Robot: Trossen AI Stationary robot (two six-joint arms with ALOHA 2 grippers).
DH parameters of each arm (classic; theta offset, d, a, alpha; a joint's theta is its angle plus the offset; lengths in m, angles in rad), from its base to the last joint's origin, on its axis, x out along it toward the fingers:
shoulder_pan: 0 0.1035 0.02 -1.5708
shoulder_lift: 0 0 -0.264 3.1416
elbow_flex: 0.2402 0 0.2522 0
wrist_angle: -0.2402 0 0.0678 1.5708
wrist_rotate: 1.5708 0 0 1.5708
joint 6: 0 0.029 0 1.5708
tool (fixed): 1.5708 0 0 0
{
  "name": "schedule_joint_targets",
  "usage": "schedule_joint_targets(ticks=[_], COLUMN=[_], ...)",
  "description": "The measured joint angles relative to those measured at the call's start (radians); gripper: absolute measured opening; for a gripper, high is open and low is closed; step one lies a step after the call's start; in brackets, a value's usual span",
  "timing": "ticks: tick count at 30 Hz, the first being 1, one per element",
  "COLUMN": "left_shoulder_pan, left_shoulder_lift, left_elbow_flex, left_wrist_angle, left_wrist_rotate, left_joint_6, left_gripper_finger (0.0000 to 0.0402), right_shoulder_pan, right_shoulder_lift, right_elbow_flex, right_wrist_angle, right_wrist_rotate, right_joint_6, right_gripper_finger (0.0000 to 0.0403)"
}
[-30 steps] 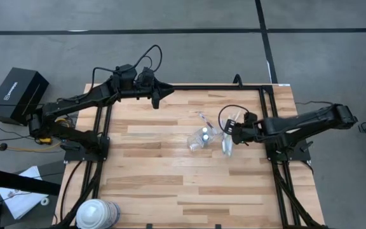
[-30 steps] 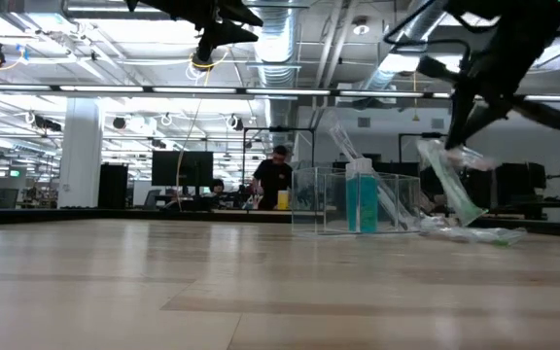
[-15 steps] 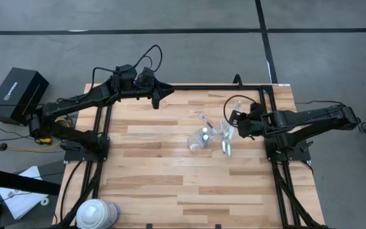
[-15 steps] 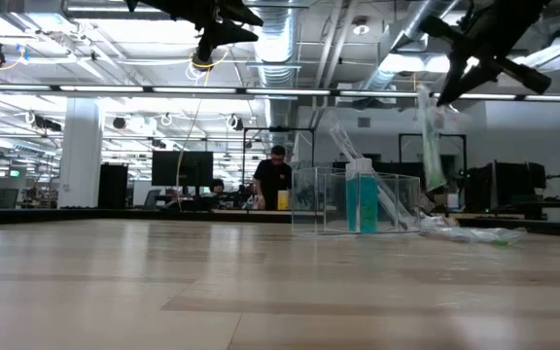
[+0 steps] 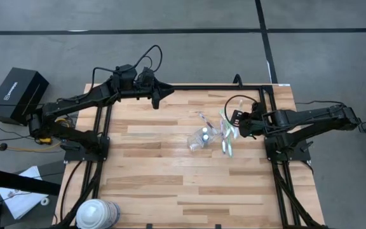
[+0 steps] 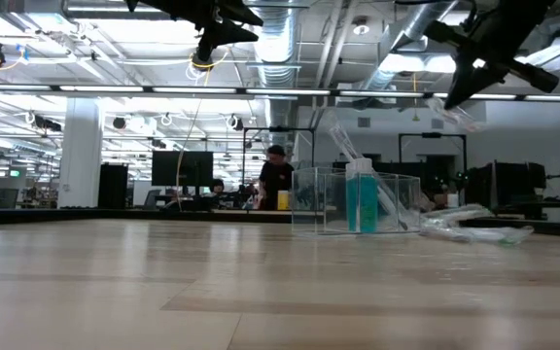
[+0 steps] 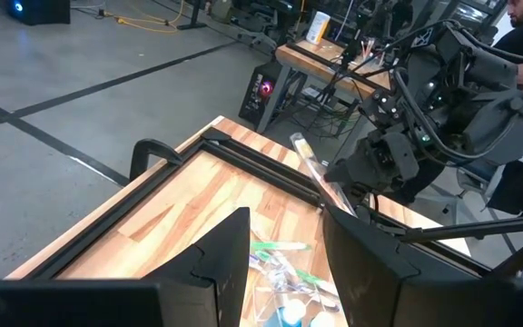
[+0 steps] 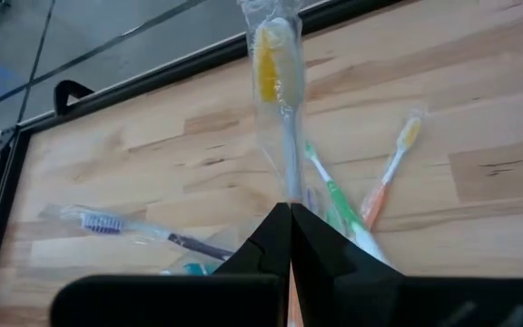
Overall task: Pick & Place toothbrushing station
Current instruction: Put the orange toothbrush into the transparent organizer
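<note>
Toothbrush in a clear wrapper, white-handled with a yellow head (image 8: 278,82), is pinched between the closed fingers of the right gripper (image 8: 290,211) and sticks out ahead of them, lifted above the wooden table (image 5: 151,178). Half a second ago it already jutted out sideways from the raised claw, much as it does now. Below the claw's tip lie a green toothbrush (image 8: 327,190) and an orange one (image 8: 391,168), with a blue-bristled wrapped toothbrush (image 8: 130,231) farther off to the side. Just beyond them stands the small see-through plastic cup (image 5: 200,137), unmoved. The left gripper (image 5: 161,93) waits partly open, holding nothing, at the table's far edge, as before.
</note>
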State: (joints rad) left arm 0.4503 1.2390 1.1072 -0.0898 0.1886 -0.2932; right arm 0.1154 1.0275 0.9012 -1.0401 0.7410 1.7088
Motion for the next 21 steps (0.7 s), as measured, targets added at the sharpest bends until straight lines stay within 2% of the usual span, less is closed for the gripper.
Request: schedule_joint_targets(ticks=[7, 15, 21], left_shoulder_pan=[0.000, 0.000, 0.000], left_shoulder_lift=[0.000, 0.000, 0.000], left_elbow_flex=[0.000, 0.000, 0.000], left_wrist_angle=[0.000, 0.000, 0.001], left_wrist_rotate=[0.000, 0.000, 0.000], left_joint_6=[0.000, 0.000, 0.018], left_gripper_finger=[0.0136, 0.0136, 0.0136], right_shoulder_pan=[0.002, 0.001, -0.018], right_shoulder_lift=[0.000, 0.024, 0.115], right_elbow_flex=[-0.001, -0.002, -0.002], right_wrist_angle=[0.073, 0.216, 0.387], right_wrist_rotate=[0.068, 0.249, 0.291], right_joint_6=[-0.067, -0.264, -0.451], right_gripper_finger=[0.0000, 0.0000, 0.0000])
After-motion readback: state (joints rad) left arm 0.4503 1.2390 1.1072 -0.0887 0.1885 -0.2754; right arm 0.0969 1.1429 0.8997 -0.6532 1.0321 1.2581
